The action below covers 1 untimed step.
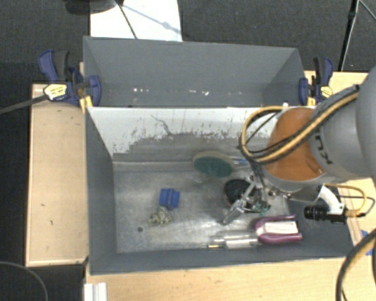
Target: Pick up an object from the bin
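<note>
My gripper (pixel 234 213) hangs low in the bin's right half, reaching down from under the orange wrist cover. Its tip is just above the bin floor. A black rounded thing (pixel 235 189) lies right behind it, touching or nearly so. To its right front lies a flat purple and white case (pixel 277 229). A clear tube (pixel 234 243) lies along the front wall, just in front of the tip. A teal round disc (pixel 213 165) leans near the back wall, behind the black thing.
In the left half of the bin lie a small blue ridged block (pixel 169 198) and a grey-olive crumpled lump (pixel 160 217). The arm and its cables cover the bin's right edge. Bare floor stretches between the blue block and the gripper.
</note>
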Tool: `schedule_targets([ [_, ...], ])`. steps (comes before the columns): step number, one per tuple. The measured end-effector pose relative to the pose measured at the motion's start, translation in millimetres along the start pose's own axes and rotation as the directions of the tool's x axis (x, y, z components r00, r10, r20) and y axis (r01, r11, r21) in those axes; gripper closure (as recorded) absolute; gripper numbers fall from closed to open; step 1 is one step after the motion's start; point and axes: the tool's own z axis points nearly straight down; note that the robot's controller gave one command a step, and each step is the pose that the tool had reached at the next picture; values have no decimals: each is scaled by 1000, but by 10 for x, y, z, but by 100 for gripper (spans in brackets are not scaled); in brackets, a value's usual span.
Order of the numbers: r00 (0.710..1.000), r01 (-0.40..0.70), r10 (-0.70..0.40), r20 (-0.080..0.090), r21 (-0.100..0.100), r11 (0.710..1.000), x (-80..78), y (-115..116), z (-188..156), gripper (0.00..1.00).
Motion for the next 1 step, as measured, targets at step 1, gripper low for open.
schedule_targets([
  [1, 1000, 2, -2, -4, 0, 1000, 6, 6, -6, 100],
])
